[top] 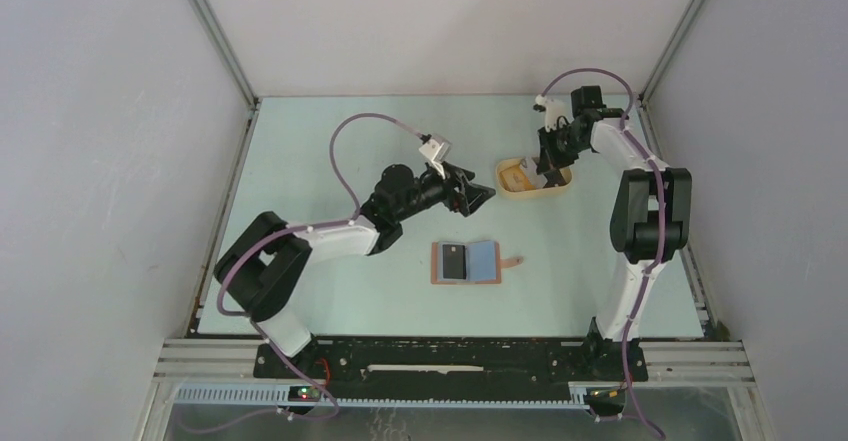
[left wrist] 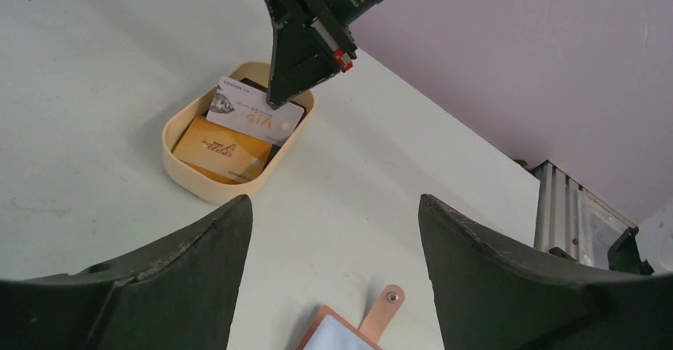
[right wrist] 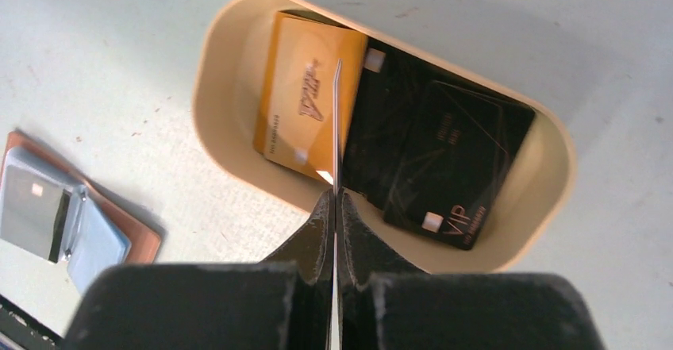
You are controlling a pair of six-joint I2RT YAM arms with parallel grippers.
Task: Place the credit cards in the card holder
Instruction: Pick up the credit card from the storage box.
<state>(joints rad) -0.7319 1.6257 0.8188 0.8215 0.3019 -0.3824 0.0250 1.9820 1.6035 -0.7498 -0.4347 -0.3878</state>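
Black fingers of the left gripper [top: 483,201] stand apart with nothing between them, hanging above the table [top: 330,151] just behind the card holder [top: 466,262]. The holder lies opened flat, blue-grey side up, with one dark card [top: 453,261] already sitting in its left half. Nothing pins it down, so I judge that a card pushed into a pocket could simply shove the whole holder across the smooth surface.

Further right is the tan tray [left wrist: 171,140], where the rest of the credit cards lie: a gold card [left wrist: 221,150] and, beside it, overlapping black cards [right wrist: 444,159]. The right gripper [right wrist: 336,199] is above the tray with its jaws pressed together on the edge of a pale card [left wrist: 254,113], which its own camera sees edge-on as a thin line.

That pinch is narrow and sits at one edge. On the lift the card may swing or slide out, and its low corner could catch the tray rim or drag the gold card along. A card turned in the grip would meet the pocket crooked and jam. Both arms heading for the holder at once could also crowd each other.
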